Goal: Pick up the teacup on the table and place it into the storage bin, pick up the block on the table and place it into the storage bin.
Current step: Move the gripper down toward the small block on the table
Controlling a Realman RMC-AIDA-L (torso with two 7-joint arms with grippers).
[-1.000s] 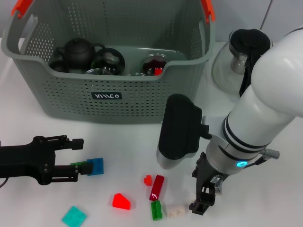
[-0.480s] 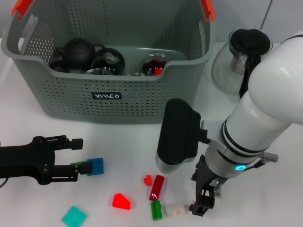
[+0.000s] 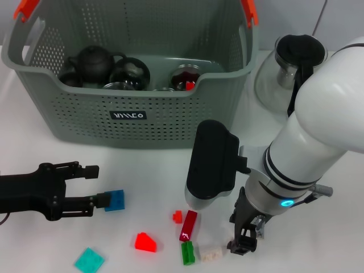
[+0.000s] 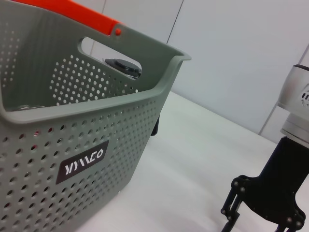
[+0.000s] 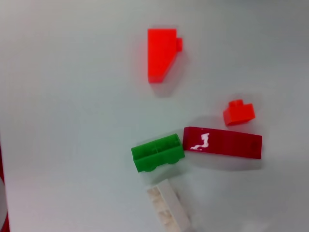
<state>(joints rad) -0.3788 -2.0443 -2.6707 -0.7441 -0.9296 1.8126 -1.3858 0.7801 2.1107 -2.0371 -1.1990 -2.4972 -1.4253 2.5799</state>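
Head view: the storage bin [image 3: 133, 85] fills the upper left and middle of the frame, with a dark teapot [image 3: 94, 61] and glass cups inside it. A clear glass pot [image 3: 287, 68] stands at the upper right. At the lower left, the left gripper [image 3: 94, 185] lies low over the table [image 3: 153, 170], its fingers spread apart, with a blue block [image 3: 115, 200] on the table below the tip of the lower finger. At the lower right, the right gripper [image 3: 243, 239] points down, its fingers apart, just beside a white block [image 3: 210, 253]. Near it lie a green block [image 3: 187, 252], a dark red block [image 3: 189, 224], a small red block [image 3: 177, 216], a red wedge [image 3: 145, 242] and a teal block [image 3: 89, 260].

Left wrist view: the bin's perforated wall and black label fill the left side; the right gripper hangs at the lower right.

Right wrist view: the red wedge sits near the top, the small red block at the right, the dark red and green blocks side by side in the middle, the white block at the bottom.
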